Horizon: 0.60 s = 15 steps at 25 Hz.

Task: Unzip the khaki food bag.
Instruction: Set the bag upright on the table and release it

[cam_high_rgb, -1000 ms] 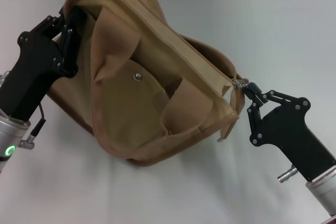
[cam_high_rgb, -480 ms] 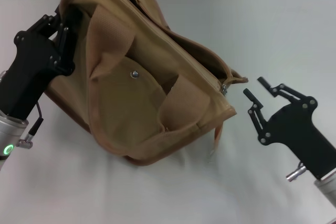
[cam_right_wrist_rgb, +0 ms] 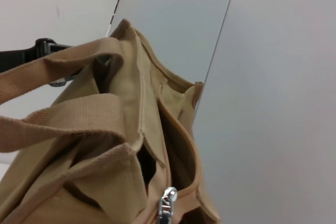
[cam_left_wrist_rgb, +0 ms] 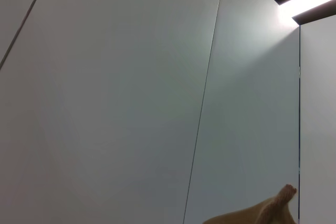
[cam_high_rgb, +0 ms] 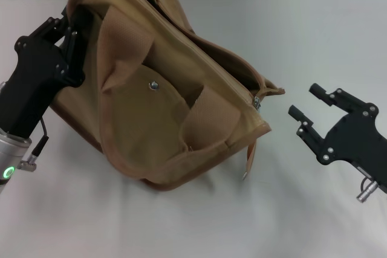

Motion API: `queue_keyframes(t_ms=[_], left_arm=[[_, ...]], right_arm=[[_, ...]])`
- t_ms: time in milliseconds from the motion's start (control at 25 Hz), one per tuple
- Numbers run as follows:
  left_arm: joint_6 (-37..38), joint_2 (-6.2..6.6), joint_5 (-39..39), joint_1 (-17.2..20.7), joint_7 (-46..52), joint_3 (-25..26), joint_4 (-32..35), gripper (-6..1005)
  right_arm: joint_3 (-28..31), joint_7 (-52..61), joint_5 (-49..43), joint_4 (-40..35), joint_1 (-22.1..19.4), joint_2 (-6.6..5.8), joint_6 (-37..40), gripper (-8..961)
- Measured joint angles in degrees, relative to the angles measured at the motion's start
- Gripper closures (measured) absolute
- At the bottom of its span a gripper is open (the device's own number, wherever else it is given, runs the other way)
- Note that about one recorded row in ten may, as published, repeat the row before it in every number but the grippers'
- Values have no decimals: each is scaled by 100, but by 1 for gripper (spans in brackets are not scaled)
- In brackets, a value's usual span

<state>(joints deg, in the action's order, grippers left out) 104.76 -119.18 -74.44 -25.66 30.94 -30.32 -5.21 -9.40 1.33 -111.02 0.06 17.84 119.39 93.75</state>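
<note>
Khaki food bag slumped on the white table, top gaping, zipper pull at its right end; left gripper against its left side, jaw state unclear; right gripper nearby, jaws spread, empty.

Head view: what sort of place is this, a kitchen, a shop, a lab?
Probably a lab or test bench: a bare white table, plain grey wall panels behind it, and only the bag set out for the arms.
</note>
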Motion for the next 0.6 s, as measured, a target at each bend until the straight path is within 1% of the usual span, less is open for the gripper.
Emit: queue_keyframes(t_ms=[120,600], left_arm=[[0,0,0,12,0,0,-5,829],[0,0,0,35,0,0,-6,825]], right_arm=[[-11,-4,0,5,92,26,-82,510],[31,13,48,323,462,28,-739,526]])
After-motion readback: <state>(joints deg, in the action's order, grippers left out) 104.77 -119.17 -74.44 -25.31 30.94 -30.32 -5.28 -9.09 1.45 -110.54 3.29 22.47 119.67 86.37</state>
